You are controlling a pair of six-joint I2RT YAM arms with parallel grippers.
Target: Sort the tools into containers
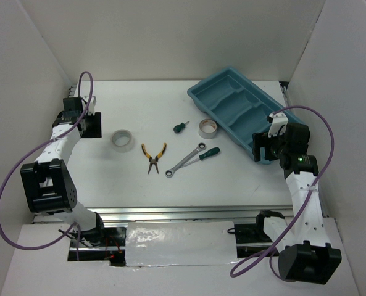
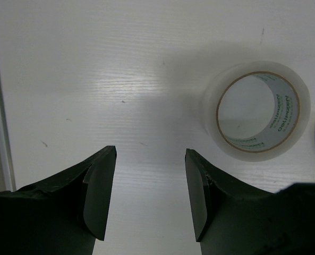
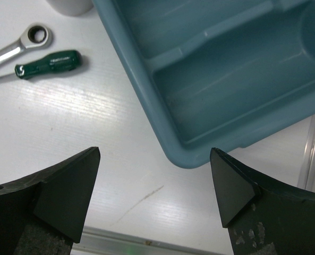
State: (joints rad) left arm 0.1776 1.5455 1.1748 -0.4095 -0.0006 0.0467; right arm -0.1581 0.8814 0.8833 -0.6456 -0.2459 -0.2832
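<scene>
White table (image 1: 139, 185) & walls (image 1: 170, 37), teal tray (image 1: 238, 105) rt.

Teal tray (image 1: 198, 98): long, rectangular compartments, lies diagonally, far right of table (image 1: 139, 105).
Yellow-handled pliers (image 1: 153, 156): flat, mid-table, nose toward near edge.
Silver wrench (image 1: 184, 160): diagonal, just right of pliers, ring end up-right.
Green screwdriver (image 1: 208, 153): beside wrench's ring end.
Shorter green screwdriver (image 1: 180, 127): farther back, left of white tape roll (image 1: 208, 128).
White tape roll: flat, just beside tray's left wall.
Greyish tape roll (image 1: 123, 140): flat, left of pliers.
</scene>
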